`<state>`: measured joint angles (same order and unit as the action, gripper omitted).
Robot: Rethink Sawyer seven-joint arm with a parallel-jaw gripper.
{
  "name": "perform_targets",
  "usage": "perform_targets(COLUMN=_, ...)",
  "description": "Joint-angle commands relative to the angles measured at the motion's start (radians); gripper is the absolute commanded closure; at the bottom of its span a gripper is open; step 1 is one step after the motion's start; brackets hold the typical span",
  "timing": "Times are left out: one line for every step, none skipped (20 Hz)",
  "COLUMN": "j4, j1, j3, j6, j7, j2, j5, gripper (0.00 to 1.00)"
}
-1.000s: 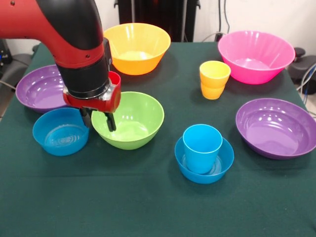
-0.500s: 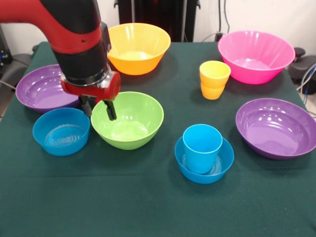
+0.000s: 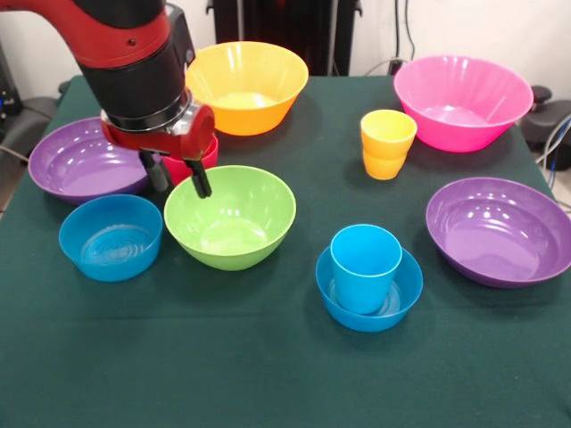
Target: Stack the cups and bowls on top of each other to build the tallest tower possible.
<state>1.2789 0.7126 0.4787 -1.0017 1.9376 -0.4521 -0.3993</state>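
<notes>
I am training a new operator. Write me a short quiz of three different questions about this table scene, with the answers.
1. True or false: the small blue plastic cup stands inside a small blue plastic bowl.
2. Which item is beside the large pink plastic bowl? A) red cup B) yellow-orange plastic cup C) lime green plastic bowl
3. Fill in: the robot's hand hangs over the rim of the ______ bowl.

Key: 1 true; 2 B; 3 lime green.
</notes>
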Motion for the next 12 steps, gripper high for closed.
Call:
perform_targets(j4=-0.079, j1=-0.028, j3=0.015, j6=-0.08, j7=-0.125, j2=0.048, j5=-0.008, gripper=0.0)
perform_targets(j4=-0.084, j1=-0.026, j3=0.015, j6=-0.078, j7=-0.131, j2=0.05, j5=-0.012, gripper=0.0)
perform_targets(j4=-0.07, j1=-0.021, j3=0.015, j6=-0.067, j7=-0.133, j2=0.042, j5=-0.013, gripper=0.0)
perform_targets(j4=-0.068, j1=-0.017, j3=0.014, j6=-0.049, j7=-0.137, j2=0.041, j5=-0.02, gripper=0.0)
perform_targets(j4=-0.041, j1=-0.012, j3=0.012, j6=-0.027, j7=-0.135, j2=0.028, j5=-0.023, gripper=0.0)
perform_targets(j4=-0.034, j1=-0.01, j3=0.009, j6=-0.005, j7=-0.135, j2=0.03, j5=-0.032, gripper=0.0)
perform_targets(j4=-0.018, j1=-0.006, j3=0.007, j6=0.017, j7=-0.134, j2=0.029, j5=-0.038, gripper=0.0)
perform_targets(j4=-0.006, j1=-0.003, j3=0.004, j6=0.041, j7=-0.133, j2=0.031, j5=-0.048, gripper=0.0)
perform_targets(j4=-0.018, j1=-0.004, j3=0.003, j6=0.048, j7=-0.138, j2=0.045, j5=-0.055, gripper=0.0)
perform_targets(j4=-0.014, j1=-0.004, j3=0.0, j6=0.064, j7=-0.139, j2=0.048, j5=-0.065, gripper=0.0)
perform_targets(j4=-0.051, j1=-0.008, j3=0.001, j6=0.054, j7=-0.149, j2=0.072, j5=-0.072, gripper=0.0)
perform_targets(j4=-0.05, j1=-0.009, j3=-0.002, j6=0.066, j7=-0.148, j2=0.075, j5=-0.08, gripper=0.0)
